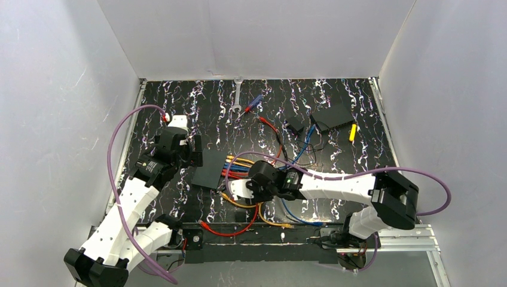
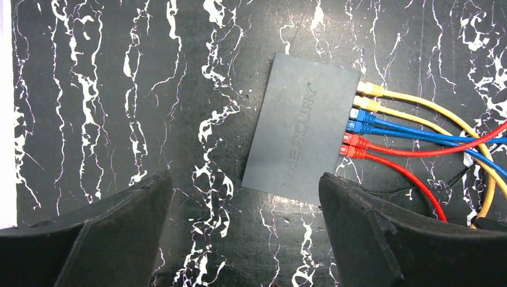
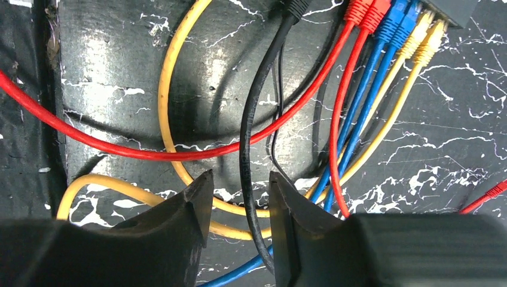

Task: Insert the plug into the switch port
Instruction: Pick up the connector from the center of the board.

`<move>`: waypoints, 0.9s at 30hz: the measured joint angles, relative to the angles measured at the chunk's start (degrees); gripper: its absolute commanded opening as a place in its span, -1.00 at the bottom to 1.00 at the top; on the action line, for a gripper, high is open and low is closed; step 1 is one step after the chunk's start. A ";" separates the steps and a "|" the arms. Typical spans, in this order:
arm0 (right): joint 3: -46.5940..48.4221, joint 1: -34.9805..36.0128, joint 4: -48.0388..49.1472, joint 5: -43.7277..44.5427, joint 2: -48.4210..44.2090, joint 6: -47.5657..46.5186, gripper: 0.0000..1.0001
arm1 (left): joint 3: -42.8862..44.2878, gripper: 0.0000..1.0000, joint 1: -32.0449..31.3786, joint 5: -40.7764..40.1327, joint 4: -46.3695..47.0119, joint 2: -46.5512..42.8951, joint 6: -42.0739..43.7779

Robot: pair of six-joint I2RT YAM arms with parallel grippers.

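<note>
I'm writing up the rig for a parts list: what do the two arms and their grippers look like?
The left arm and right arm have white boxy links with black joint housings. Each trails a purple cable. The left gripper and right gripper have matte black, wedge-shaped jaws.

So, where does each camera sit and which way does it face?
Top external: fixed above and behind the arms, facing down on the table; both arms show.
Left wrist: looks down on the switch; the open left gripper frames the bottom.
Right wrist: looks down on cables beside the switch; the open right gripper straddles a black cable.
Shared: both wrist views show the switch's yellow, blue and red plugs.
</note>
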 measured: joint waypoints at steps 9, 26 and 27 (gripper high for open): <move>2.49 -0.76 -1.53 -0.09 -2.40 4.87 0.34 | -0.42 0.83 0.00 -0.44 0.37 -0.22 0.04; 14.27 -6.12 12.00 -4.83 9.84 35.50 0.28 | -0.42 0.94 0.00 -1.68 0.33 -0.22 0.04; 14.99 -6.23 11.91 -4.83 11.28 36.74 0.26 | -0.42 0.95 0.00 -1.88 0.33 -0.22 0.04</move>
